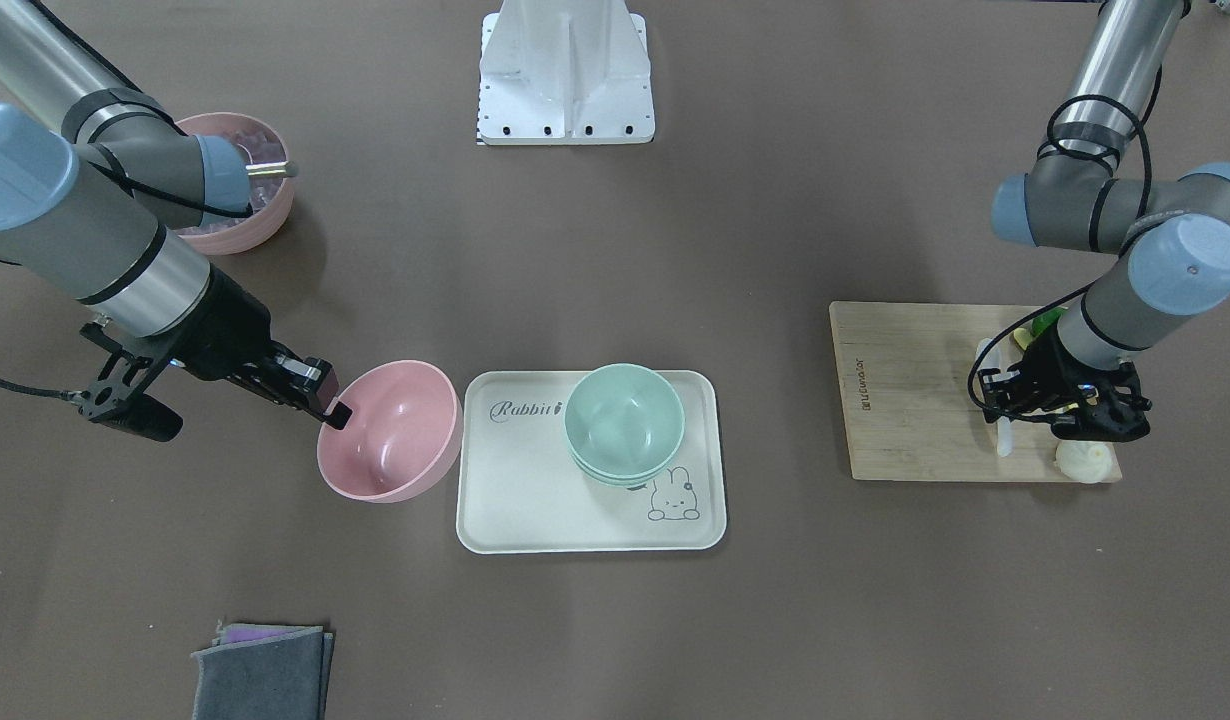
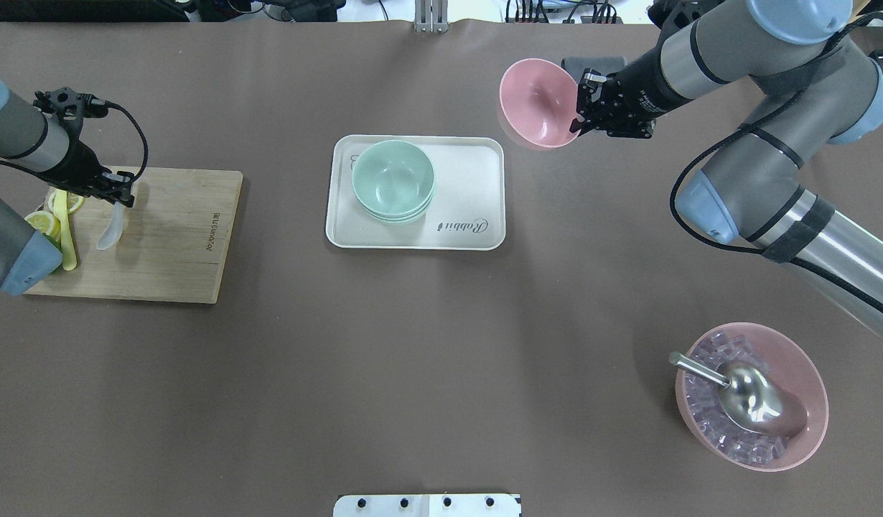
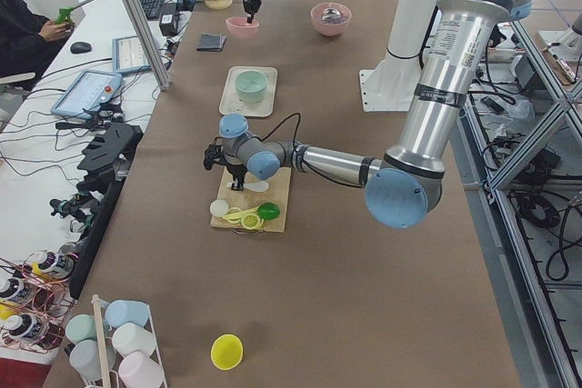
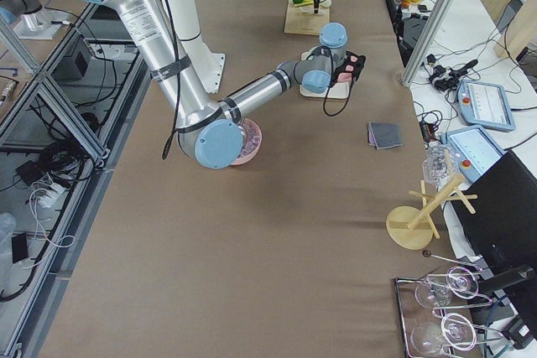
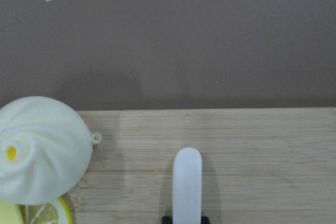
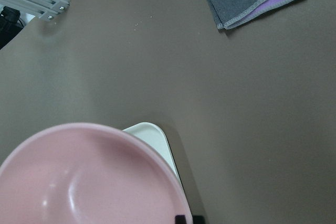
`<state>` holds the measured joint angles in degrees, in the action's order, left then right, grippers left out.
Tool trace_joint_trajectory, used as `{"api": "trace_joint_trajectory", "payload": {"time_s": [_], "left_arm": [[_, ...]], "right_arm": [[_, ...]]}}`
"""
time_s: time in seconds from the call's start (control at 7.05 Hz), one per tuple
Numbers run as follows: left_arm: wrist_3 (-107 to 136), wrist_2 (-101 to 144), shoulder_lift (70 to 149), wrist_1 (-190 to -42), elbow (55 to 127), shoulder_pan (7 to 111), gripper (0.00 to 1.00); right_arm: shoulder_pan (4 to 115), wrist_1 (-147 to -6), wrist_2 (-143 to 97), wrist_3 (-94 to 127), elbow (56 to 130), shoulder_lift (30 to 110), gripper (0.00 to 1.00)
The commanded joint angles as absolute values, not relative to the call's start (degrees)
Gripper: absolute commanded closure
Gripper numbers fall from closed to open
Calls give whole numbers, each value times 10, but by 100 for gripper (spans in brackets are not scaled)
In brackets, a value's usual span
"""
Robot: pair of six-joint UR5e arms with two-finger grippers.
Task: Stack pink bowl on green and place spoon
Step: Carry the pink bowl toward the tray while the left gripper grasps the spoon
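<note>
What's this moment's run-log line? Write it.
right gripper holds pink bowl beside tray | left gripper holds spoon over board | green bowls on tray

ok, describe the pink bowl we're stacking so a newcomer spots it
Find the white tray mid-table holding the green bowls. Beside its short edge, the right tool holds a pink bowl tilted by its rim. The other pink bowl holds ice and a scoop; this one is empty.

Right hand (image 2: 578, 113) clamped, arm outstretched; left hand (image 2: 118, 198) pinched shut (pointing downward).
</note>
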<state>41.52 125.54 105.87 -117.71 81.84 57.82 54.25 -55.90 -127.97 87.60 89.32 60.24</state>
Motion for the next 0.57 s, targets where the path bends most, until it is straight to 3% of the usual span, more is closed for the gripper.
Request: {"api": "trace_joint_trajectory", "payload": {"time_s": [0.0,0.43], "left_arm": [[415,1356,1059,-1155,873,640,100],[417,1404,1059,-1155,893,674,100]], "right_arm": [[534,-559,-1268,889,894,592,100],[460,-562,-1161,910,879,542,100]]}}
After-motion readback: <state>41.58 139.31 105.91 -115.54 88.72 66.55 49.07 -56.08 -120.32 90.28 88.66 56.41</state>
